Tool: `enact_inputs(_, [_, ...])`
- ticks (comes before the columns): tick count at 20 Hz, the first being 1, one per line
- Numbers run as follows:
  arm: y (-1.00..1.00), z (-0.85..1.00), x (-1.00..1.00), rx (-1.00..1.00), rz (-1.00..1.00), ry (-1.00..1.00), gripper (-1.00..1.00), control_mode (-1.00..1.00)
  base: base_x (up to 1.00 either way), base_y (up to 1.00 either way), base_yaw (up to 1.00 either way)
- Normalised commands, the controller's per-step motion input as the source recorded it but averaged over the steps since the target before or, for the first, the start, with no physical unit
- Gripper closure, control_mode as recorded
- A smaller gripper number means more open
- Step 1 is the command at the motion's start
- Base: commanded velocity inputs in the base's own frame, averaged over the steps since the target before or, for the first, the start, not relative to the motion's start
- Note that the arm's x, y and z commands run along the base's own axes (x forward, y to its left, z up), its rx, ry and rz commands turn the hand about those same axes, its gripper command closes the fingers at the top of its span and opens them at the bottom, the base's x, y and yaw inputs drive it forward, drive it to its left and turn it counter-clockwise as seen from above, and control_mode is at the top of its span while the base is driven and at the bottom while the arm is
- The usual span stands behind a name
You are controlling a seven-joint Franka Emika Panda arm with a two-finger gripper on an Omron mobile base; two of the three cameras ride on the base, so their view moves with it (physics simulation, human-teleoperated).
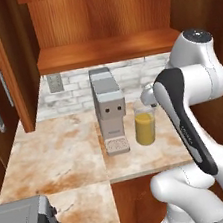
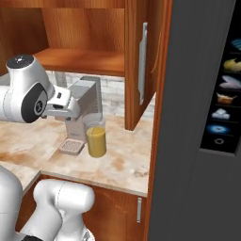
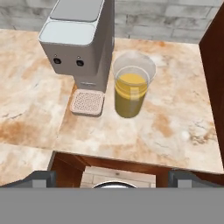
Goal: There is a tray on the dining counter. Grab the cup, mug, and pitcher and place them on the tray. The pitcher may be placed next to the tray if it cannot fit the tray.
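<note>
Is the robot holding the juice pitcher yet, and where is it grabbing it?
No, nothing is held. The pincer is open, short of the pitcher.

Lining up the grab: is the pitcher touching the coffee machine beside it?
Apart. In the hand view a strip of bare counter shows between the pitcher and the coffee machine.

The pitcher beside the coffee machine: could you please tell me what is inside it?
The pitcher holds orange liquid, filling roughly its lower two thirds; the clear glass above that level looks empty. Nothing else shows inside, though the liquid is opaque and hides its bottom.
</note>
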Motion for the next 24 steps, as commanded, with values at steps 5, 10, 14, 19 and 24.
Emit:
enact_inputs(5, [0.0,0.0,0.0,0.0,0.0,0.0,-1.0,1.0,0.31,0.04,0.0])
enact_inputs(10, [0.0,0.0,0.0,0.0,0.0,0.0,-1.0,1.0,0.32,0.01,0.0])
enact_inputs(14, [0.0,-0.01,0.16,0.0,0.0,0.05,-1.0,-1.0,0.14,0.0,0.0])
enact_inputs(19, [0.0,-0.17,0.25,0.0,0.0,0.14,-1.0,-1.0,0.0,0.0,0.0])
enact_inputs(24, [-0.01,-0.31,0.26,0.0,0.0,0.15,-1.0,-1.0,0.0,0.0,0.0])
